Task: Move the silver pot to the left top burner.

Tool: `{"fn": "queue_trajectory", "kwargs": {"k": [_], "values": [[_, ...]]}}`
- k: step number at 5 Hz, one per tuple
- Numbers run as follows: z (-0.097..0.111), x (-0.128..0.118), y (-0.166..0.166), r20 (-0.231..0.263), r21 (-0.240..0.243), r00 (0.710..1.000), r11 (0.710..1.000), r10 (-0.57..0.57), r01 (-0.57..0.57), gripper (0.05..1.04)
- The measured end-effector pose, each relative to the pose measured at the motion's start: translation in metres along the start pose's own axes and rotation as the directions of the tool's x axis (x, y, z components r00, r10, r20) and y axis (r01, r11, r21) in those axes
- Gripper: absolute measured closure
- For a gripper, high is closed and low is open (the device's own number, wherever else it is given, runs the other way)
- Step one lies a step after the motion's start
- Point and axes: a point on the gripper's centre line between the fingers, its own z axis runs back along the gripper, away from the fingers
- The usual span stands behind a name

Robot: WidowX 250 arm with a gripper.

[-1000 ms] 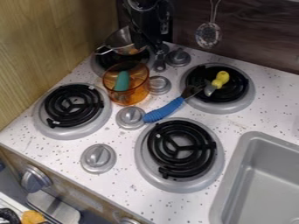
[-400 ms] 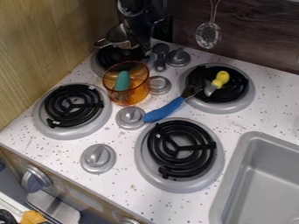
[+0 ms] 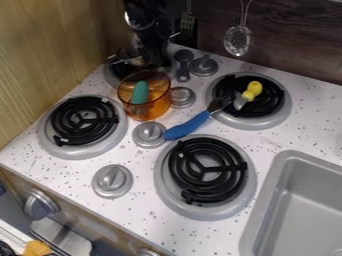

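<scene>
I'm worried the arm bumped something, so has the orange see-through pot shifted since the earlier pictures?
No, the orange pot hasn't shifted either way: it stands in the same spot against the knob on its right.

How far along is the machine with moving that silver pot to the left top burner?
It looks nearly finished. Apparently done: the silver pot is at the left top burner, seemingly low over it. In hand: the claw is right at the pot, partly hiding it, so I can't tell whether it grips it or whether the pot sits flat. Probably left: settling the pot, letting go if needed, and moving clear.
</scene>
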Motion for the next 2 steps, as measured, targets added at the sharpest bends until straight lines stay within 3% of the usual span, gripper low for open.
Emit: {"fn": "queue_trajectory", "kwargs": {"k": [2], "values": [[-0.0069, -0.003, 0.0003, 0.001, -0.017, 1.0, 1.0, -0.009, 0.009, 1.029]]}}
